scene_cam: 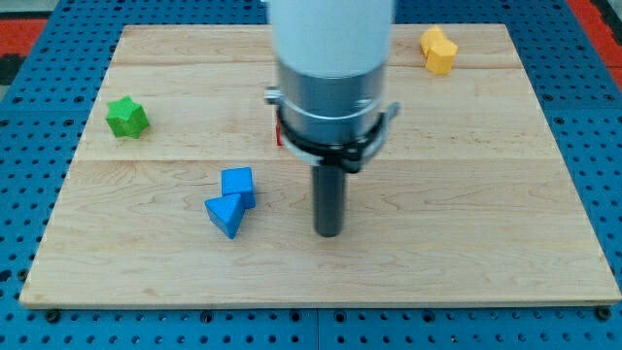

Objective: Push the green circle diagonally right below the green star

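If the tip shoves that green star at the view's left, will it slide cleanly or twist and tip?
The green star sits low and flat on the smooth wooden board, so it probably slides rather than tips. Its notched outline suggests an off-centre push would likely twist it. It looks small and solid, probably light. My tip is well to its right, near the blue blocks.

Bystander blocks on the wooden tabletop

A blue cube touches a blue triangular block left of centre; two yellow blocks sit near the view's top right; a red sliver shows mid-board.
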